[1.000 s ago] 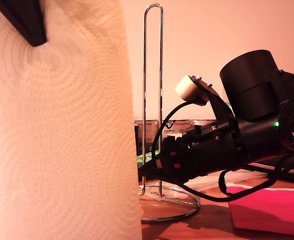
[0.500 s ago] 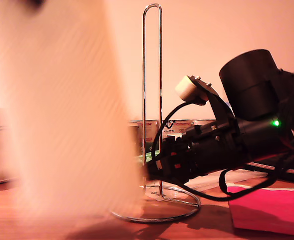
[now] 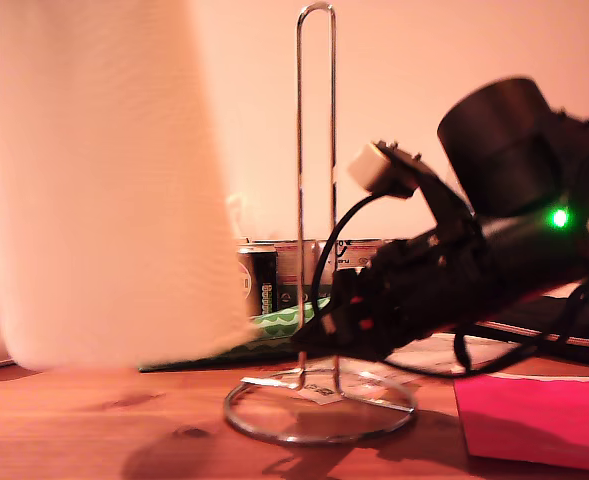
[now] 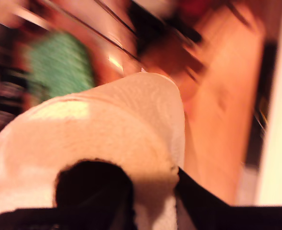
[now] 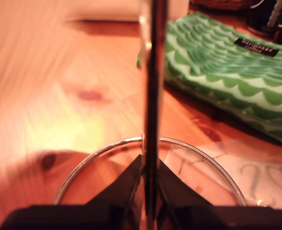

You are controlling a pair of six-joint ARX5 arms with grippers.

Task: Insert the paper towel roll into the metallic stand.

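Chrome wire metallic stand [image 3: 315, 200] holds nothing on its upright loop; my second gripper [image 5: 149, 179] is clamped on that loop low down. Soft white paper towel roll [image 3: 99, 180], blurred, hangs off the table at the exterior view's left, gripped by my first gripper [image 4: 145, 191].

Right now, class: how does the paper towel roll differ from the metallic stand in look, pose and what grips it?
The paper towel roll is a broad, soft white cylinder; the metallic stand is a thin chrome wire loop on a ring base. The roll is lifted clear of the wooden table; the stand rests on it. My first tool holds the roll's top; my second tool pinches the stand's upright low down. Both stand roughly upright.
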